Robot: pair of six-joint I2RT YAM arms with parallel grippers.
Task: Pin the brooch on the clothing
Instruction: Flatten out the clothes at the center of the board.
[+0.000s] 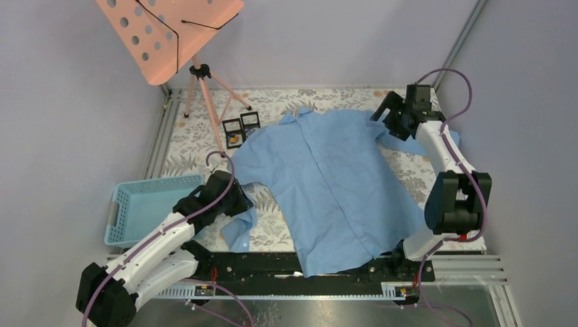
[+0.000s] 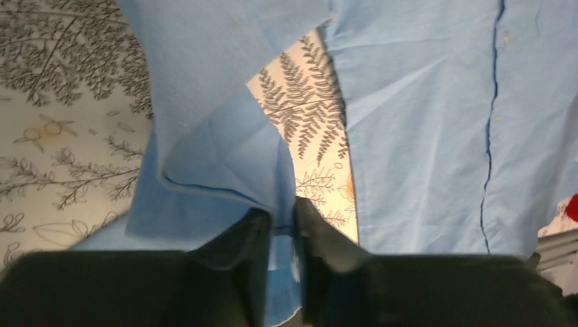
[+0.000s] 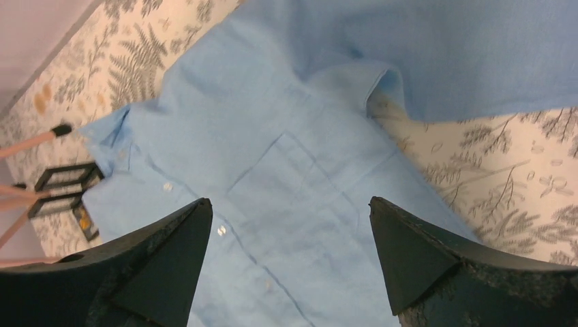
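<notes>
The clothing (image 1: 327, 170), a light blue button-up shirt, lies spread front-up on the fern-patterned table, collar at the far side. My left gripper (image 1: 240, 199) sits at its left sleeve. In the left wrist view the left gripper (image 2: 281, 208) is shut on a fold of sleeve fabric (image 2: 204, 157). My right gripper (image 1: 382, 114) hovers at the shirt's far right shoulder. In the right wrist view the right gripper (image 3: 289, 200) stands open over the chest pocket (image 3: 300, 184), holding nothing. A small golden piece (image 1: 234, 139), seemingly the brooch, lies in a black tray left of the collar.
Two small black trays (image 1: 242, 128) sit by the collar. A light blue plastic basket (image 1: 146, 204) stands at the left. A pink perforated music stand (image 1: 170, 34) on a tripod rises at the far left. Walls close in on the left, far and right sides.
</notes>
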